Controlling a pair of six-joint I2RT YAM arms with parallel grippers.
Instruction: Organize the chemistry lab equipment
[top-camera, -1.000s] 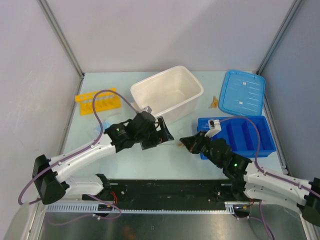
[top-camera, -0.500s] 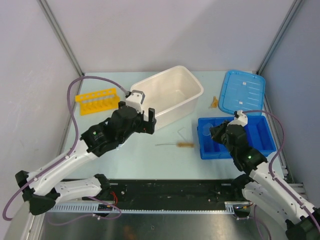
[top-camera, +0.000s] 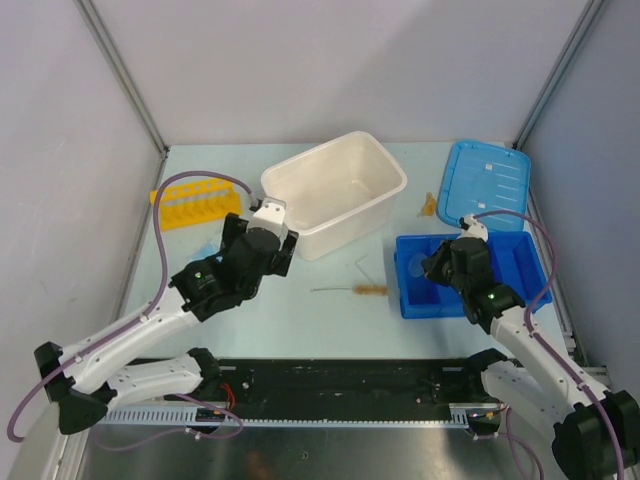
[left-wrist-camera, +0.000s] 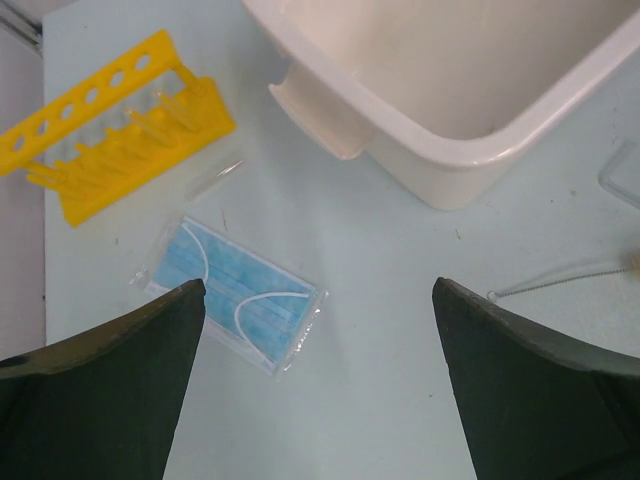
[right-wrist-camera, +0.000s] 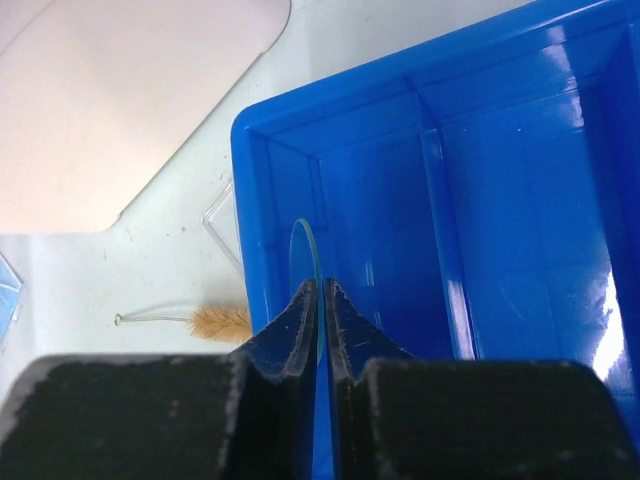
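My right gripper (right-wrist-camera: 320, 292) is shut on a thin clear glass disc (right-wrist-camera: 304, 255), held on edge over the left compartment of the blue divided tray (right-wrist-camera: 520, 180); the top view also shows this gripper (top-camera: 436, 266). My left gripper (left-wrist-camera: 318, 300) is open and empty above the table, just right of a pale blue bagged face mask (left-wrist-camera: 235, 296). The yellow holed rack (left-wrist-camera: 110, 120) lies beyond it with a short clear tube (left-wrist-camera: 216, 180) beside it. The wire brush with tan bristles (top-camera: 356, 290) lies on the table between the arms. A tiny amber piece (top-camera: 428, 205) lies by the lid.
The big white tub (top-camera: 335, 188) stands at the back centre, its corner close to my left gripper. The blue lid (top-camera: 487, 183) lies at the back right. A clear bent tube (top-camera: 366, 266) lies beside the blue tray (top-camera: 520, 272).
My right gripper has swung from the table's middle to over the blue tray with the disc. My left gripper has pulled back left from the middle to beside the tub's corner.
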